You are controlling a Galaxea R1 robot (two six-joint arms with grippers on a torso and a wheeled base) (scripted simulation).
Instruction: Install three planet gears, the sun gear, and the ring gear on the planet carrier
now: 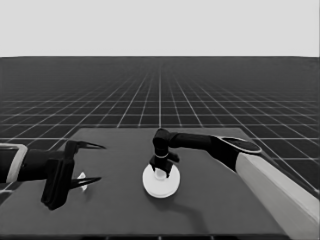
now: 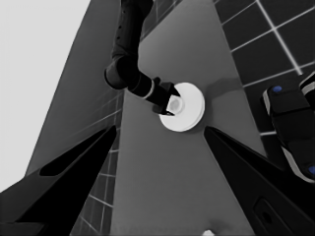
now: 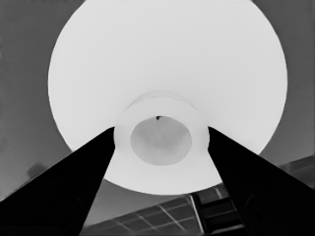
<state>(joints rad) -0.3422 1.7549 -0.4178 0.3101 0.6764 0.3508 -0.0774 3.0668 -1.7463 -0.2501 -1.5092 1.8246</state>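
The right claw (image 1: 160, 169) stands over the middle of the table (image 1: 210, 200), pointing straight down, its two fingers (image 3: 74, 187) closed against either side of the raised hub of the larger round part (image 1: 161, 182) (the hub has a small hole in its middle). That disc lies flat directly beneath the claw. The left claw (image 1: 92, 162) waits at the table's left end, fingers spread wide and holding nothing; a small white part (image 1: 82, 181) lies just under its lower finger.
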